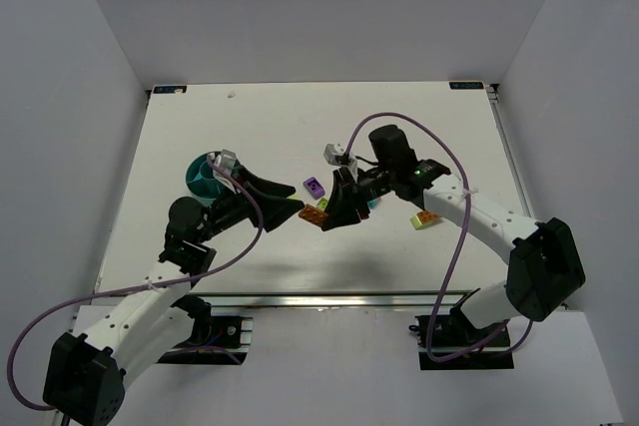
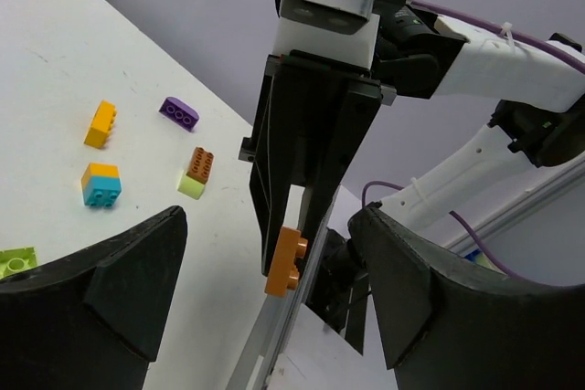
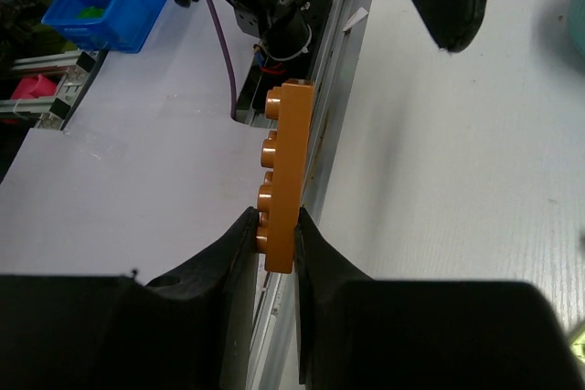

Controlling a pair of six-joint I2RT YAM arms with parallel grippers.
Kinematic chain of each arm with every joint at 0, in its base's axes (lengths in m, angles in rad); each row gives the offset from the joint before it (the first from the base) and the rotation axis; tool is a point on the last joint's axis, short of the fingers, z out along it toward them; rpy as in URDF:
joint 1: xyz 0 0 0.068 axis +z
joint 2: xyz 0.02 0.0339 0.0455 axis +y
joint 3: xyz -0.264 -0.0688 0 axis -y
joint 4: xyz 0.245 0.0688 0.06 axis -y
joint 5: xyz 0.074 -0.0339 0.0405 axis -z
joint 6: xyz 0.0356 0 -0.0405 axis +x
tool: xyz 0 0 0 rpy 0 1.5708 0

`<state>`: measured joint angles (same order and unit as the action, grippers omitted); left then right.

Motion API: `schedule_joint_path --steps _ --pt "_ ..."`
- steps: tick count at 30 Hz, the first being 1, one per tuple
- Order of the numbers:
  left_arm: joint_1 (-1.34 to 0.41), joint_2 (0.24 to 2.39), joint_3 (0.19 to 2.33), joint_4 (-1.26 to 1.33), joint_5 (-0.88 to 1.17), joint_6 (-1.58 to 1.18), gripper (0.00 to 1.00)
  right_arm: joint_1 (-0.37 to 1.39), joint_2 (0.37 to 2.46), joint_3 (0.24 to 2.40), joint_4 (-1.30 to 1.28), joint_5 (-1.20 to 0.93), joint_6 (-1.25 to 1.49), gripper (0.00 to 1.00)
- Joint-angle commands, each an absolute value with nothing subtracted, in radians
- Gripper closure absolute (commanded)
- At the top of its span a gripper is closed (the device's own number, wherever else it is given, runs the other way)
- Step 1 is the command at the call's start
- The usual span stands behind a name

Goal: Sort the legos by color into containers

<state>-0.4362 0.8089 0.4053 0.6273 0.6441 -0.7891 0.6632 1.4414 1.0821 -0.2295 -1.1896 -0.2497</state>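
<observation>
The right gripper (image 1: 337, 213) is clamped tight on a flat orange lego (image 3: 283, 171), held on edge, with its lower end swallowed between the pads. It's around the middle of the table (image 1: 260, 117), toward the near side. The left gripper (image 1: 296, 198) sits just left of it, fingers spread wide with nothing in them. The teal bowl (image 1: 201, 179) is over on the left, mostly buried under the left wrist, so I can't tell what's in its compartments. Loose on the table are a purple brick (image 2: 179, 113), an orange brick (image 2: 101, 123), an orange-on-cyan stack (image 2: 101, 184) and a brown-on-lime stack (image 2: 196, 173). There's also a lime green brick (image 2: 16, 262), cut off by the frame edge.
</observation>
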Motion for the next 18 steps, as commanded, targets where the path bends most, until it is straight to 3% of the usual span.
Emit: schedule_joint_path --steps 1,13,18 --pt "-0.445 0.79 0.388 0.667 0.666 -0.828 0.14 0.667 1.44 1.134 -0.178 -1.216 -0.232 1.0" --pt "-0.477 0.859 0.408 0.638 0.667 -0.821 0.21 0.666 1.463 1.155 -0.101 -1.198 -0.163 1.0" --pt "-0.495 0.891 0.423 0.638 0.666 -0.818 0.35 0.667 1.477 1.157 -0.066 -1.189 -0.134 1.0"
